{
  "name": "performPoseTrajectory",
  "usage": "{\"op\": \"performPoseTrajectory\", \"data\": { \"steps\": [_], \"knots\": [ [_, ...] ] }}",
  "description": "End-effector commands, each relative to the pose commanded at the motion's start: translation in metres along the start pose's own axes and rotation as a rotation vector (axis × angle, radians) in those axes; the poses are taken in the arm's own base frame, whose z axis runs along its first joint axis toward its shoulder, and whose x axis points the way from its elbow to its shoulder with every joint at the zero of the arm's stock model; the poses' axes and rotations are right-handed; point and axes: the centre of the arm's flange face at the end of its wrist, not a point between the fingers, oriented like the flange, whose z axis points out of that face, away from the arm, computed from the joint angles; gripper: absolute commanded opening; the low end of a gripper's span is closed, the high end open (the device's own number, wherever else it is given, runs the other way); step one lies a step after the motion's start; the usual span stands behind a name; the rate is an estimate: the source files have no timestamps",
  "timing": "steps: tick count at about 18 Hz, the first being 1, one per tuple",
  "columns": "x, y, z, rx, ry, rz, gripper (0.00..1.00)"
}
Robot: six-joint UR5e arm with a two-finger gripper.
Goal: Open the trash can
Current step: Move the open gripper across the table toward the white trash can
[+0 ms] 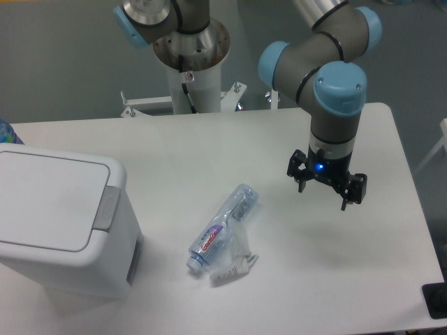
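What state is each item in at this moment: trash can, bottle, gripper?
Trash can: lid shut, grey latch untouched.
Crushed bottle: lying on its side on the table, flattened, beside the bin.
Gripper: open, empty, hanging above the table's right part, far from the bin.

Table: you have a white tabletop with rounded corners, spreading under and to every side of the hand.
Floor: grey-blue, behind the table's far edge, beyond the hand.
Pedestal: a white column stands past the far edge, on a white bracket with bolts.
Light: even and soft; you see a faint shadow on the table just nearer than the hand.
Corner: a dark object sits at the table's near right edge; what it is can't be told.
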Motion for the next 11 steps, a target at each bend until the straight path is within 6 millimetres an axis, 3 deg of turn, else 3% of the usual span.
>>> {"op": "performPoseTrajectory", "data": {
  "steps": [6, 11],
  "knots": [
    [0.013, -0.019, -0.027, 0.109, 0.018, -0.132, 1.0],
    [0.034, -0.056, -0.068, 0.228, 0.031, -0.256, 1.0]
  ]
}}
